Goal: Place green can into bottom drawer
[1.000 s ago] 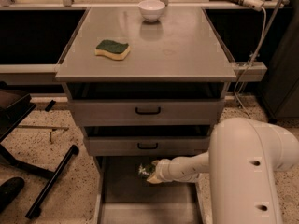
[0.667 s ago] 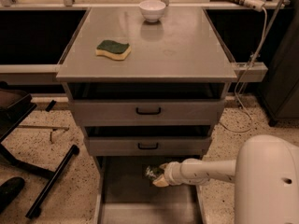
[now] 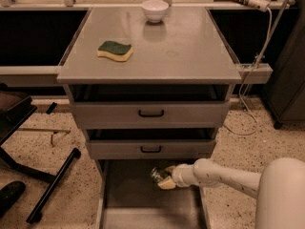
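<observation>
The green can [image 3: 159,174] is held in my gripper [image 3: 164,178], which reaches in from the right on the white arm [image 3: 224,178]. The can hangs over the open bottom drawer [image 3: 133,199], near its back right part, just below the middle drawer's front. The drawer is pulled out and its grey floor shows. The gripper's fingers are closed around the can, which shows a mottled green side and a shiny end.
The cabinet top holds a green-topped yellow sponge [image 3: 115,50] and a white bowl [image 3: 155,10]. Two upper drawers with black handles [image 3: 151,113] stand slightly open. A black chair base [image 3: 43,175] is on the floor at left. A cable [image 3: 252,94] hangs at right.
The arm has drawn back to the right and the gripper with the can has shifted slightly right and lower over the bottom drawer.
</observation>
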`<state>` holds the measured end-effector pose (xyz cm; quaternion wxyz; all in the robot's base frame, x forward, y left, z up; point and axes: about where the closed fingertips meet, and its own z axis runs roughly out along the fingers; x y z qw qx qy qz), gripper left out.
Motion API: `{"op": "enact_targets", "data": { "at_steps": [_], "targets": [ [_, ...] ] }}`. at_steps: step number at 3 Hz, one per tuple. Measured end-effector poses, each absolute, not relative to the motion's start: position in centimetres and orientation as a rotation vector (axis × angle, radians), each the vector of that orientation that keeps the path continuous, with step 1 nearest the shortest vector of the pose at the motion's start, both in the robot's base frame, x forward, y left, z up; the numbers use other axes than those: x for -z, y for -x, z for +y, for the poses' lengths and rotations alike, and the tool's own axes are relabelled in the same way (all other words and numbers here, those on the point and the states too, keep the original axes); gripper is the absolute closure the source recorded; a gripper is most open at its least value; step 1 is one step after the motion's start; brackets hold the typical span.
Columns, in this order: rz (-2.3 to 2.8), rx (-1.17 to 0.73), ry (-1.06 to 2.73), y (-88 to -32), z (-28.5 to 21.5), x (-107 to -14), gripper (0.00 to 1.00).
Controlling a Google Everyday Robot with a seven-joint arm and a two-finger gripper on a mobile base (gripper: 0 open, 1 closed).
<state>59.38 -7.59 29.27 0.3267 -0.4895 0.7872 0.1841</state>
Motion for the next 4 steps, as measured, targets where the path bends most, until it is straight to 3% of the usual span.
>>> {"op": "enact_targets", "data": {
  "at_steps": [4],
  "targets": [
    [2.186, -0.584, 1.356, -56.8, -7.2, -18.3, 1.0]
  ]
}}
